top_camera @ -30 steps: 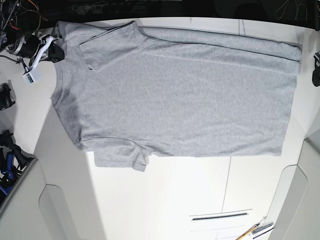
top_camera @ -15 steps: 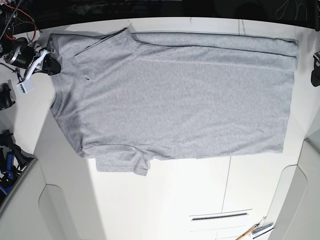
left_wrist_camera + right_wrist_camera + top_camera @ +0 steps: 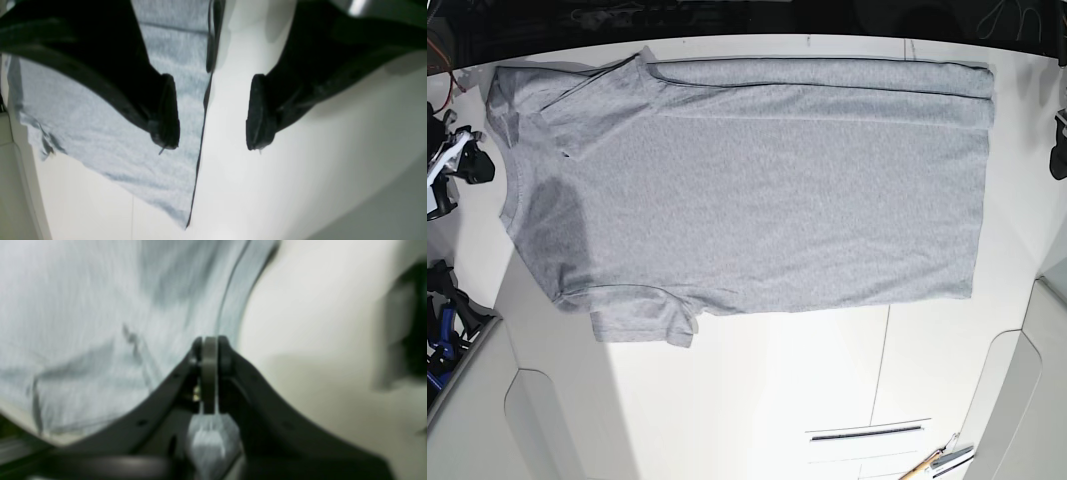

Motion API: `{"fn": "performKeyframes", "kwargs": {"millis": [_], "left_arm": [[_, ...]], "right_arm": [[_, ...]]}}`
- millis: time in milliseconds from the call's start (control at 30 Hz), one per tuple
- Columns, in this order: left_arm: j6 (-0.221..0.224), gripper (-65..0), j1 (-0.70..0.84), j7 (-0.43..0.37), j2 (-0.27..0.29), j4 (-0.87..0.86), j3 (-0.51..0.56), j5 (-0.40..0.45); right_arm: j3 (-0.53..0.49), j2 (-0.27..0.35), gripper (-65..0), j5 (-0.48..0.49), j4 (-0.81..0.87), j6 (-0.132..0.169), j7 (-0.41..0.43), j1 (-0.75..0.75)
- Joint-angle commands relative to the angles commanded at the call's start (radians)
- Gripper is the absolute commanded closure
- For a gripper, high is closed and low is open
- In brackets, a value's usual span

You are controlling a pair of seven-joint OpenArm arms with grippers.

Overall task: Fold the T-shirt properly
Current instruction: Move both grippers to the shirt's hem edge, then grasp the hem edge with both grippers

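The heather-grey T-shirt (image 3: pixel 757 190) lies spread flat on the white table (image 3: pixel 777 400), plain side up, neck toward the left and hem toward the right. Its far long edge is folded over into a band. My right gripper (image 3: pixel 472 165) sits at the neck edge. In the blurred right wrist view it (image 3: pixel 209 343) is shut, with its tips at the collar band of the T-shirt (image 3: pixel 83 306). My left gripper (image 3: pixel 1059 150) hangs at the right, off the hem. In the left wrist view it (image 3: pixel 211 133) is open, one finger (image 3: pixel 166 113) over the T-shirt (image 3: pixel 100 133), the other over bare table.
A pencil-like tool and a metal piece (image 3: pixel 942 460) lie near the front right corner, in front and to the right of a narrow slot (image 3: pixel 867 432) in the tabletop. Dark cables and blue hardware (image 3: pixel 442 300) crowd the left side beyond the table edge.
My right gripper has travelled left and slightly toward the front, and the whole T-shirt has slid left with it. The left gripper has stayed where it was.
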Motion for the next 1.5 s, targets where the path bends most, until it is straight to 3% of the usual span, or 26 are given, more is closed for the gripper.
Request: {"fn": "performKeyframes", "kwargs": {"millis": [67,133,333,500,733,967,1133,1333,1500], "left_arm": [[0.000,-35.7,-0.030,-0.001,0.000,0.000,0.000,0.032],[0.000,-35.7,-0.064,-0.016,0.000,0.000,0.007,0.064],[0.000,-35.6,-0.186,-0.092,-0.010,-0.032,0.129,0.240],[0.015,-35.6,-0.325,-0.169,-0.048,-0.190,0.291,0.392],[0.021,-35.6,-0.585,-0.193,-0.091,-0.504,0.421,0.438],[0.022,-35.6,-0.785,-0.305,-0.097,-0.805,0.566,0.579],[0.018,-35.5,-0.832,-0.332,-0.086,-0.896,0.625,0.573],[0.000,-35.5,-0.833,-0.259,-0.057,-0.896,0.625,0.465],[0.000,-35.5,-0.834,-0.254,-0.018,-0.895,0.625,0.462]], "right_arm": [[0.007,0.000,-21.6,-0.013,0.000,0.000,0.031,0.050],[0.007,-0.007,-25.7,-0.056,0.000,-0.001,0.088,0.095],[0.003,-0.083,-25.7,-0.206,-0.039,-0.008,0.219,0.237],[0.002,-0.112,-25.7,-0.248,-0.241,-0.008,0.265,0.386],[0.001,-0.125,-25.7,-0.335,-0.570,-0.004,0.366,0.542],[-0.023,-0.172,-25.7,-0.448,-0.694,-0.005,0.484,0.564],[-0.091,-0.200,-25.7,-0.491,-0.698,-0.005,0.492,0.562],[-0.146,-0.233,-25.7,-0.490,-0.698,-0.005,0.493,0.562],[-0.147,-0.269,-25.7,-0.490,-0.698,-0.003,0.493,0.565]]}}
